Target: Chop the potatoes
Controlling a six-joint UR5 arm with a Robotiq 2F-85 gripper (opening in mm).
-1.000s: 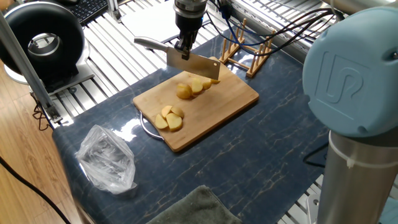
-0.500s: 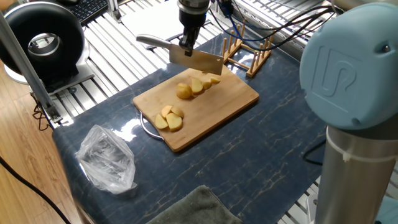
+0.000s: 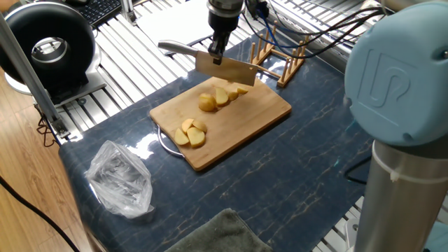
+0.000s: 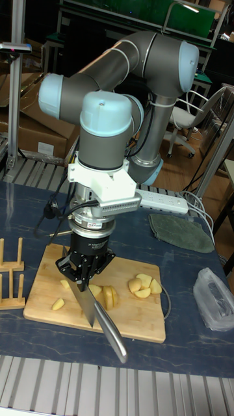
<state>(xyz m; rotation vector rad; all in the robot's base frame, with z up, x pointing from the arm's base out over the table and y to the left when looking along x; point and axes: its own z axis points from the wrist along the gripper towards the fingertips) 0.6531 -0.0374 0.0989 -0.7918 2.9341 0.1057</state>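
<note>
A: Item one, nearest the fixed camera?
B: Grey-green folded cloth (image 3: 210, 234) at the front table edge; beside it a crumpled clear plastic bag (image 3: 120, 178) on the dark blue marbled tabletop (image 3: 294, 175).

A: Next?
B: Rectangular bamboo cutting board (image 3: 262, 112), lying flat, with a thin metal ring (image 3: 165, 145) showing from under its near-left edge.

A: Contents of the board?
B: Unpeeled pale-yellow potato pieces (image 3: 190, 133). One cluster of wedges near the front-left corner; a second row, a rounded piece with slices leaning against it (image 3: 218, 97), toward the middle and back. In the tall view, one more piece lies apart near the board's left end.

A: The tool?
B: Steel cleaver with a broad rectangular blade and silver handle (image 3: 224, 68), held in the air above the rear row of slices, blade edge downward, not touching them.

A: And the claw?
B: Black two-finger gripper (image 3: 218, 54), closed tight on the cleaver at the top of the blade near the handle; pointing straight down.

A: Behind the board?
B: Wooden slotted rack (image 3: 276, 59) just beyond the back corner, black cables, then a black round device (image 3: 47, 45) at the far left on the metal frame.
</note>
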